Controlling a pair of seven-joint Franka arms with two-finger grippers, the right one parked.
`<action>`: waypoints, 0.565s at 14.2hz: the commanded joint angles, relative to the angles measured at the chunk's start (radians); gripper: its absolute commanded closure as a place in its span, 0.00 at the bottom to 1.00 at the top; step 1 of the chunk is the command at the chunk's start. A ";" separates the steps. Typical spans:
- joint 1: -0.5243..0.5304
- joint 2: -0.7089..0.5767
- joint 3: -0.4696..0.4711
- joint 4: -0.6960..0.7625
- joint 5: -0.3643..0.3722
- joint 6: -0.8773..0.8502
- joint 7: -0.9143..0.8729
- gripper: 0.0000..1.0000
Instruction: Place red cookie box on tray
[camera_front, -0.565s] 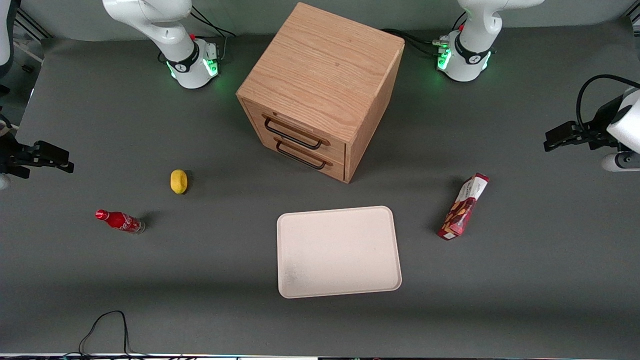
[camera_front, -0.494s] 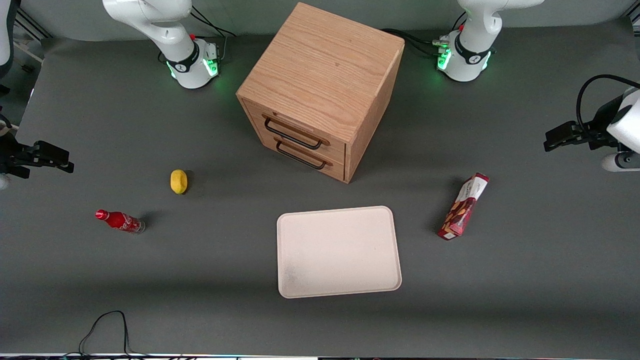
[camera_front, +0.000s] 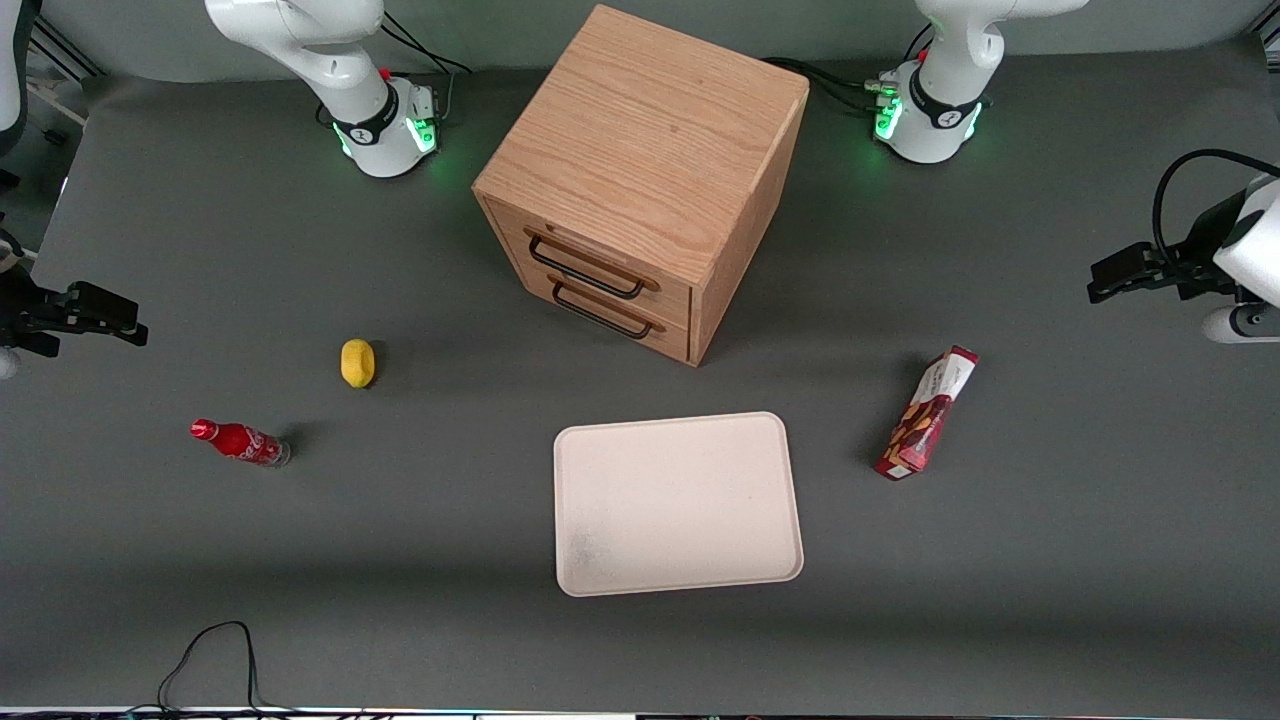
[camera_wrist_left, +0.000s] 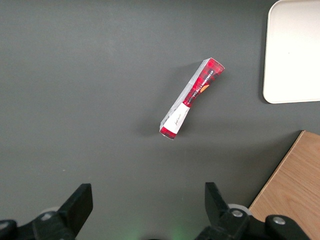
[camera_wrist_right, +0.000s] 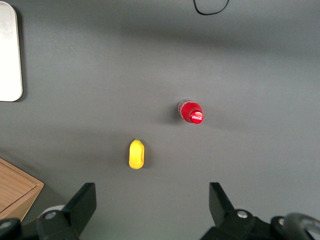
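Note:
The red cookie box (camera_front: 927, 413) lies on its narrow side on the dark table, beside the tray (camera_front: 677, 503), toward the working arm's end. Its white end panel points away from the front camera. The cream tray is bare and sits in front of the drawer cabinet. My left gripper (camera_front: 1105, 278) hovers above the table edge at the working arm's end, apart from the box and slightly farther from the front camera. In the left wrist view the gripper (camera_wrist_left: 147, 192) is open with nothing between its fingers. The red cookie box (camera_wrist_left: 192, 97) and a corner of the tray (camera_wrist_left: 292, 50) lie below it.
A wooden drawer cabinet (camera_front: 640, 170) with two black handles stands mid-table. A yellow lemon (camera_front: 357, 362) and a small red soda bottle (camera_front: 240, 442) lie toward the parked arm's end. A black cable (camera_front: 215, 650) loops at the table's near edge.

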 joint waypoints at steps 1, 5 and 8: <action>-0.032 0.025 0.011 0.020 -0.007 0.009 0.002 0.00; -0.084 0.062 -0.015 0.018 -0.005 0.103 0.004 0.00; -0.145 0.090 -0.016 0.018 0.018 0.150 0.092 0.00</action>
